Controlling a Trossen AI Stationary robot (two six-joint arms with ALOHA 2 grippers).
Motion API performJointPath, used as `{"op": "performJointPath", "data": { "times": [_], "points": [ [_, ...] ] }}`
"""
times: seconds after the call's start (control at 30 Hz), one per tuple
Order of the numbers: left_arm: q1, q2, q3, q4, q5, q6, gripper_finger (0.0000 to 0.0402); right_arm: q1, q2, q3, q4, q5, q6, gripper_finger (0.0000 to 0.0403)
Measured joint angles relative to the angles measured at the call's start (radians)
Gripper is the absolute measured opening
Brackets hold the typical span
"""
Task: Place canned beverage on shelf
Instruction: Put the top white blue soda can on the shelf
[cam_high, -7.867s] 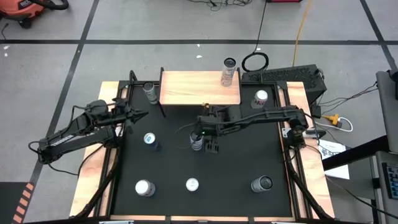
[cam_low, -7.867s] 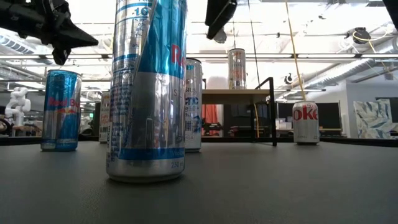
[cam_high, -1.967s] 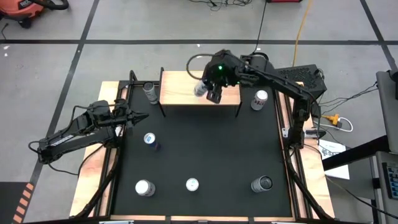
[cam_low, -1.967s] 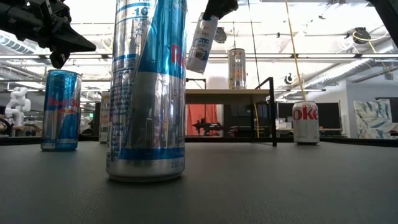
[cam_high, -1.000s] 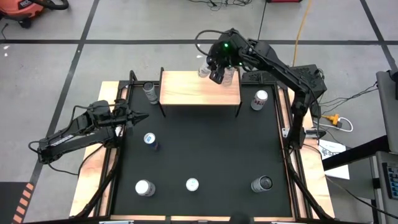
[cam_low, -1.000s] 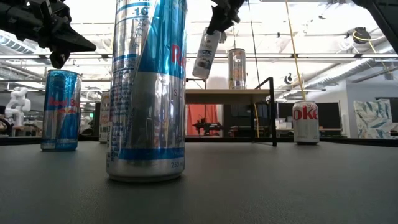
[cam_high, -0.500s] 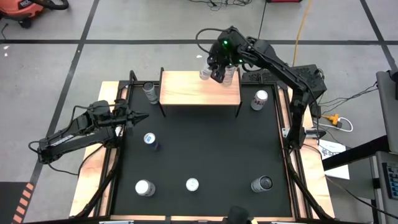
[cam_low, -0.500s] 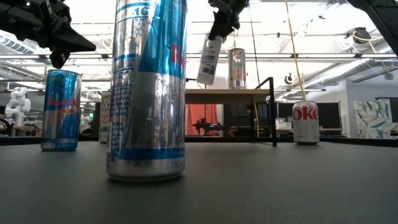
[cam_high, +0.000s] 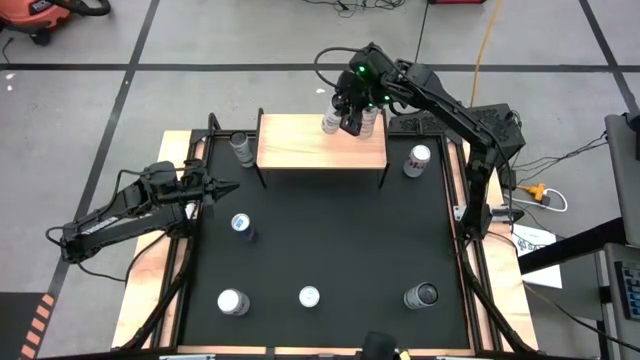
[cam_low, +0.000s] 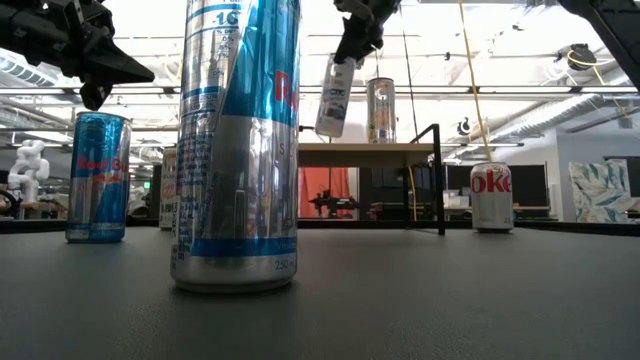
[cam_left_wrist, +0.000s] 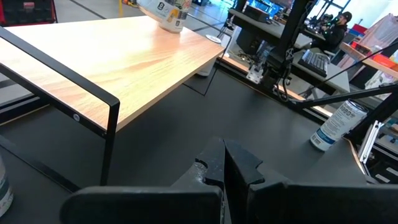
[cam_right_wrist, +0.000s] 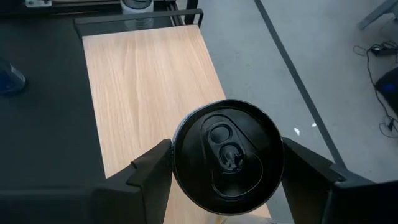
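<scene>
The shelf (cam_high: 300, 145) has a pale wood top on black legs and stands at the table's far side; it also shows in the low view (cam_low: 365, 150) and the left wrist view (cam_left_wrist: 112, 56). My right gripper (cam_high: 350, 105) is over its far edge, shut on a slim silver-white can (cam_low: 333, 97) with a dark lid (cam_right_wrist: 227, 155). A second slim can (cam_low: 380, 110) stands upright on the shelf's far right corner. My left gripper (cam_high: 225, 187) is shut and empty, raised over the table's left side. My right gripper pinches the can's top end between its two fingers (cam_right_wrist: 149, 171), one on each side just below the rim (cam_right_wrist: 180, 158). The fingers come from above, pointing down. The can hangs tilted below them, its lower end (cam_low: 327, 130) close above the shelf top.
A can (cam_high: 241, 147) stands left of the shelf and a Diet Coke can (cam_high: 418, 158) right of it. A blue can (cam_high: 240, 224) stands mid-left. Three more cans (cam_high: 232, 301), (cam_high: 309, 296), (cam_high: 424, 296) stand along the near side. The shelf's near half is bare.
My right gripper has gone down a little over the shelf's far edge with the can. The can stays tilted in the hold and now hangs lower, nearer the shelf top.
</scene>
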Motion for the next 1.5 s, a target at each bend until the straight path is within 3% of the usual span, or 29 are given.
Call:
{"op": "performJointPath", "data": {
  "times": [0.57, 0.73, 1.5],
  "points": [
    [0.0, 0.0, 0.0, 0.0, 0.0, 0.003, 0.0, -0.005, 0.055, 0.0, -0.003, 0.006, -0.041, 0.0217],
    [0.0, 0.0, 0.0, 0.0, 0.0, 0.003, 0.0, -0.019, 0.055, 0.0, -0.016, 0.058, -0.044, 0.0217],
    [0.0, 0.0, 0.0, 0.0, 0.0, 0.002, 0.0, -0.04, 0.055, 0.0, -0.059, 0.034, -0.044, 0.0217]
  ]
}}
